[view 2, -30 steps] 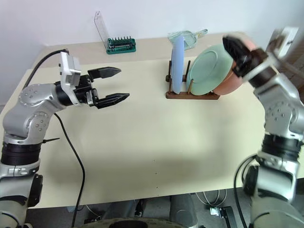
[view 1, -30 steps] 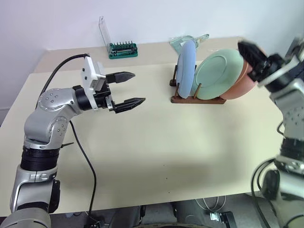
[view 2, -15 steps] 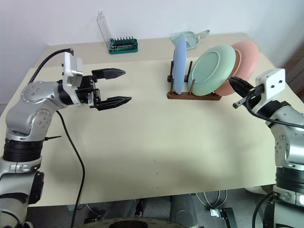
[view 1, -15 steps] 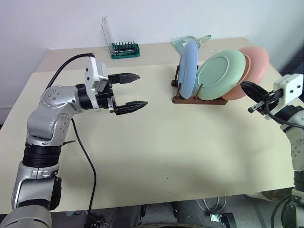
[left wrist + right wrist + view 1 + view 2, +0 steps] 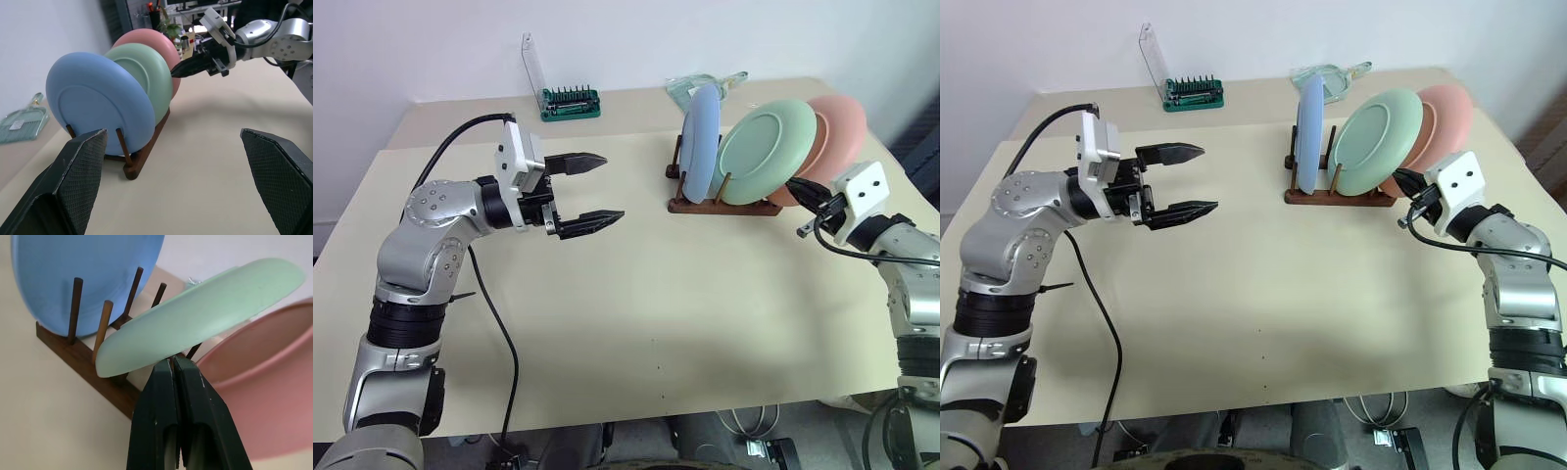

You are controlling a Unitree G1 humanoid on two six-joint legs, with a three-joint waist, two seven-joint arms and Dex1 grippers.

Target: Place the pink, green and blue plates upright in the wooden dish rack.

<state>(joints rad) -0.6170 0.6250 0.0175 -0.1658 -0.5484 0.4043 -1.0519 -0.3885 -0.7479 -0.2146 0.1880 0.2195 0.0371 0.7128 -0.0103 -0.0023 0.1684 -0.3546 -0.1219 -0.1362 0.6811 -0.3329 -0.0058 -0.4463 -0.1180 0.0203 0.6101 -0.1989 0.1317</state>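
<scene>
A wide, pale cream table [image 5: 636,323] carries everything here. The landmark is a small, dark reddish-brown wooden dish rack [image 5: 722,206] with upright pegs, standing toward the table's far right part.

Three round, shallow, matte plastic plates stand in the rack. The light blue plate [image 5: 701,139] sits at the rack's left end, nearly upright between pegs. The pale mint green plate [image 5: 766,139] is just right of it, tilted back toward the right. The salmon pink plate [image 5: 837,129] is at the rack's right end, behind the green one and leaning the same way, partly hidden by it.

The robot's silver left arm reaches out well to the left of the rack. Its left gripper [image 5: 590,190] points toward the rack with its two black fingers spread wide apart, holding nothing.

The right gripper [image 5: 173,363] is just at the rack's right end, with its two black fingers pressed together and empty. Their tips sit under the lower edge of the green plate, in front of the pink plate; whether they touch either plate is unclear.

Beyond the rack, to its left, stands a small green screwdriver-bit holder [image 5: 569,101] with a clear lid raised. Just behind the rack lies a clear plastic scoop-like item [image 5: 705,84].
</scene>
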